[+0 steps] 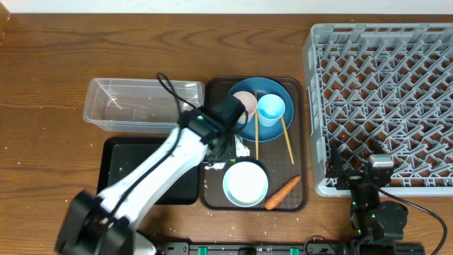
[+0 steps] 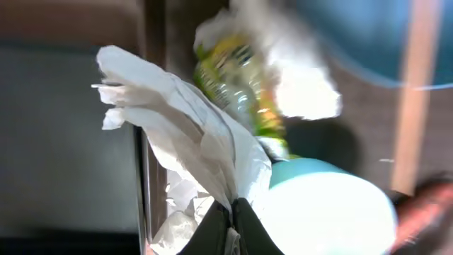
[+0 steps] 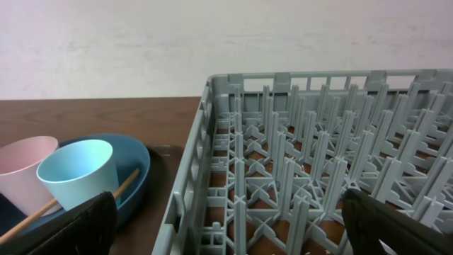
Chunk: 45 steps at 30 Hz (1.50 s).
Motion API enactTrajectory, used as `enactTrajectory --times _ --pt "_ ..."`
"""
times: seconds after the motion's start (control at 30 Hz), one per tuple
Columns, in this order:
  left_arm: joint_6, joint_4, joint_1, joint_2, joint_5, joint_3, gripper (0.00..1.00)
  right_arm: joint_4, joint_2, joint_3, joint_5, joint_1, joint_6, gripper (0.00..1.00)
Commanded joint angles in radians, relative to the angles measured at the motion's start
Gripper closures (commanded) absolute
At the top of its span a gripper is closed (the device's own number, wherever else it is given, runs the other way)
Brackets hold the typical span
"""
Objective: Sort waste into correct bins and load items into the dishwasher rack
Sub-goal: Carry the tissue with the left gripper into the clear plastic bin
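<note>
Your left tool (image 2: 231,216) stood clamped on the crumpled white paper (image 2: 191,145), its two dark fingers (image 2: 211,235) pressed together on a fold of the sheet, as the left wrist view showed. The green-yellow wrapper (image 2: 241,85) sat bunched in the paper just beyond the pinch.

From overhead, that tool reached down at the left edge of the brown serving tray (image 1: 305,142), with the paper just beside the black tray (image 1: 120,152) and just beyond the white bowl (image 1: 245,183). Whether the paper was lifted off the tray could not be told. A few loose rice grains (image 1: 214,166) lay scattered near the paper. The carrot piece (image 1: 283,193) lay at the serving tray's near right corner, just beside the bowl.

At the tray's far end the blue plate (image 1: 274,132) carried the pink cup (image 1: 245,103) and the light-blue cup (image 1: 271,108) side by side. The two chopsticks (image 1: 287,139) rested with their far ends on the plate and their near ends on the tray. The clear tub (image 1: 141,103) stood on the worktop (image 1: 42,71) beyond the black tray, left of the plate.

Your right tool (image 3: 228,202) hung with its fingers (image 3: 78,227) wide apart, holding nothing, at the near edge of the grey dishwasher rack (image 1: 382,85), which stood right of the serving tray.
</note>
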State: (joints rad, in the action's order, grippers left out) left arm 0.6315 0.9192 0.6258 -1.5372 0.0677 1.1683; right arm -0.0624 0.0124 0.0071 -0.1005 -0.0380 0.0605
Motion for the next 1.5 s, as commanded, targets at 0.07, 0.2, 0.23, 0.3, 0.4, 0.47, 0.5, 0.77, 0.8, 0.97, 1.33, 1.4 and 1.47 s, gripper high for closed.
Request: enactTrajectory --times 0.07,0.2,0.23,0.3,0.4,0.47,0.5,0.77,0.8,0.97,1.33,1.4,1.47 --pt "-0.037 0.023 -0.045 0.105 -0.039 0.055 0.94 -0.002 -0.005 -0.002 -0.001 -0.004 0.002 0.01" --pt "-0.039 0.007 -0.115 0.166 -0.158 0.059 0.94 -0.002 -0.005 -0.002 -0.001 -0.004 0.002 0.01" --pt "-0.039 -0.004 -0.137 0.174 -0.197 0.059 0.94 -0.002 -0.005 -0.002 -0.001 -0.004 0.002 0.01" --pt "-0.040 -0.035 -0.178 0.177 -0.259 0.059 0.94 -0.002 -0.005 -0.002 -0.001 -0.004 0.002 0.01" --pt "-0.040 -0.103 -0.241 0.158 -0.289 0.059 0.94 -0.002 -0.005 -0.002 -0.001 -0.004 0.002 0.01" --pt "-0.040 -0.144 -0.274 0.136 -0.289 0.059 0.94 -0.002 -0.005 -0.002 -0.001 -0.004 0.002 0.01" --pt "-0.040 -0.167 -0.292 0.121 -0.289 0.059 0.94 -0.002 -0.005 -0.002 -0.001 -0.004 0.002 0.01" --pt "-0.039 -0.278 -0.400 -0.035 -0.286 0.059 0.91 -0.002 -0.005 -0.002 -0.001 -0.004 0.002 0.01" --pt "-0.039 -0.279 -0.407 -0.054 -0.286 0.059 0.91 -0.002 -0.005 -0.002 -0.001 -0.004 0.002 0.01" --pt "-0.040 -0.278 -0.423 -0.102 -0.286 0.059 0.59 -0.002 -0.005 -0.002 -0.001 -0.004 0.002 0.01" --pt "-0.085 -0.161 -0.355 0.109 -0.190 0.089 0.33 -0.002 -0.005 -0.002 -0.001 -0.004 0.002 0.01" --pt "-0.084 -0.111 -0.323 0.150 -0.172 0.089 0.32 -0.002 -0.005 -0.002 -0.001 -0.004 0.002 0.01" --pt "-0.085 -0.058 -0.281 0.180 -0.138 0.089 0.33 -0.002 -0.005 -0.002 -0.001 -0.004 0.002 0.01"
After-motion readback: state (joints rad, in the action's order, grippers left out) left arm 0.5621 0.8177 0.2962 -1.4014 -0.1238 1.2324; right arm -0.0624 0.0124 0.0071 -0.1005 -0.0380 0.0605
